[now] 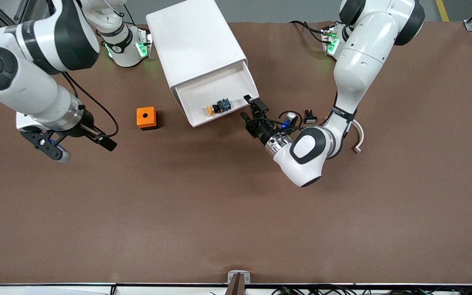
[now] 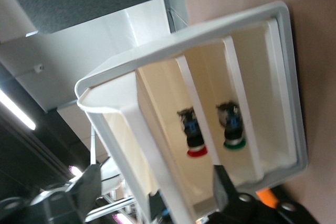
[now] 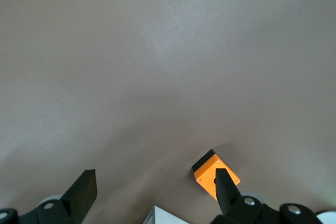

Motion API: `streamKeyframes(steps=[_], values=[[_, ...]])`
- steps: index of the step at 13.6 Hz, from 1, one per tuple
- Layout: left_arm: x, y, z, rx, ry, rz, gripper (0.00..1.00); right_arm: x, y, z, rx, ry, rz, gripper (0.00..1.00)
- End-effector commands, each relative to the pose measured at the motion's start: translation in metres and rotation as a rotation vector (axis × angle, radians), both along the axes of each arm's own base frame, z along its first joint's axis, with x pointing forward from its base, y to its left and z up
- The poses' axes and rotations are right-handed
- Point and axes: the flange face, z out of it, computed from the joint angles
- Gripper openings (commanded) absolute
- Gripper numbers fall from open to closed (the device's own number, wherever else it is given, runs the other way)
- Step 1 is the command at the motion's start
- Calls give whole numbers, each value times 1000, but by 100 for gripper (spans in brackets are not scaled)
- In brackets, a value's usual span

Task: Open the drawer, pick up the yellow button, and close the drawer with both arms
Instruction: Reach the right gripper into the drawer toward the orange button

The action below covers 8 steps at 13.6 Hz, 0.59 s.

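Observation:
The white cabinet (image 1: pixel 197 37) lies near the robots' side of the table with its top drawer (image 1: pixel 203 92) pulled out. The button (image 1: pixel 218 106), with an orange-yellow cap and a blue rear block, lies inside the drawer near its front wall. My left gripper (image 1: pixel 244 106) is open and empty, just in front of the drawer's front wall at the corner toward the left arm's end. In the left wrist view the drawer's front rim (image 2: pixel 131 72) runs between the fingers of my left gripper (image 2: pixel 156 170). My right gripper (image 1: pixel 87 151) is open and empty, high over the table near the right arm's end.
An orange cube with a hole (image 1: pixel 146 118) stands beside the cabinet; it also shows in the right wrist view (image 3: pixel 207 169). A black white-faced switch (image 1: pixel 310 116) and a white curved piece (image 1: pixel 358 139) lie by the left arm. Red-capped (image 2: pixel 195 148) and green-capped (image 2: pixel 233 137) buttons show through the pale fronts.

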Motion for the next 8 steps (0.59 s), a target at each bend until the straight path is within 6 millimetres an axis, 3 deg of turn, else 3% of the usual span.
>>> streamKeyframes(steps=[1,8], values=[[15,4,18,-171,-111,14,99,-14,37,3,-14,1,-79,100],[47,30,35,-521,-498,-40,99,-56,146,-7,160,124,-251,100]])
